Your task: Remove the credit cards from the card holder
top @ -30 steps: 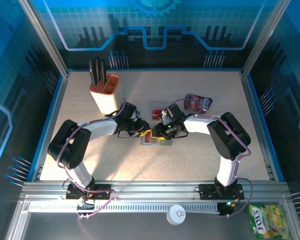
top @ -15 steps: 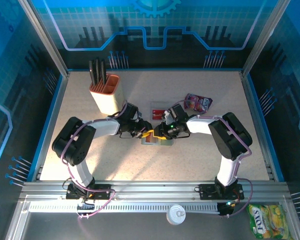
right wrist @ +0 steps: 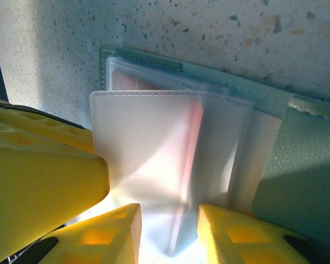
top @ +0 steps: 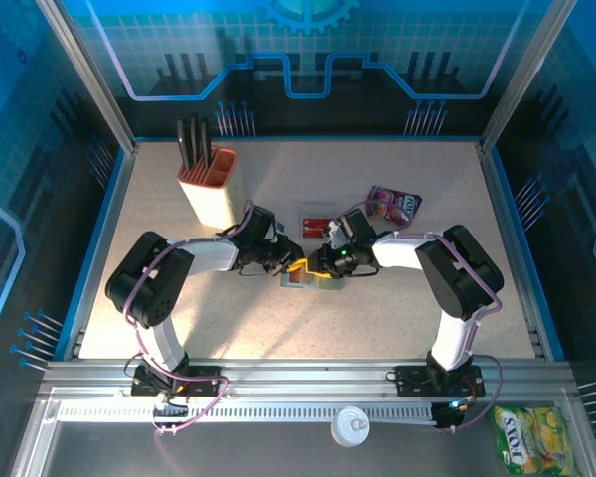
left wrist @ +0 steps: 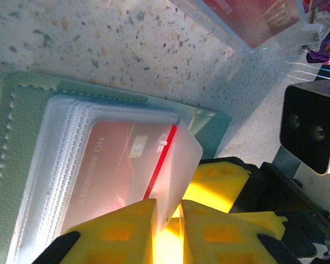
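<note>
**Top external.** We list the card holder (top: pixel 316 281) lying open at mid-table. The left gripper (top: pixel 294 265) and right gripper (top: pixel 324 262) meet nose to nose just over it. Red credit cards (top: pixel 316 221) lie in a clear plastic box just behind. A pink snack pouch (top: pixel 393 204) lies to their right, and a pen cup (top: pixel 208 185) stands well apart at the back left.

**Left wrist.** We record the left gripper (left wrist: pixel 169 213) clenched on a clear plastic leaf (left wrist: pixel 181 157) of the holder, lifted off the stack. A red card edge shows through the leaf. Another card (left wrist: pixel 113 165) sits in the sleeve beneath, inside the green cover (left wrist: pixel 19 148).

**Right wrist.** The right gripper (right wrist: pixel 168 231) straddles a clear leaf, its jaws part-way apart. We cannot tell whether they press it.

**Risk.** We judge that a pull on the leaf rather than on the card would drag or lift the whole holder. With the two grippers this close, they may also knock together or crease the sleeve.

**Change.** Against a second ago, the left gripper has moved right, closing the gap to the right gripper, and the left arm's elbow has swung inward. The holder, the boxed cards and the pouch lie where they did.
</note>
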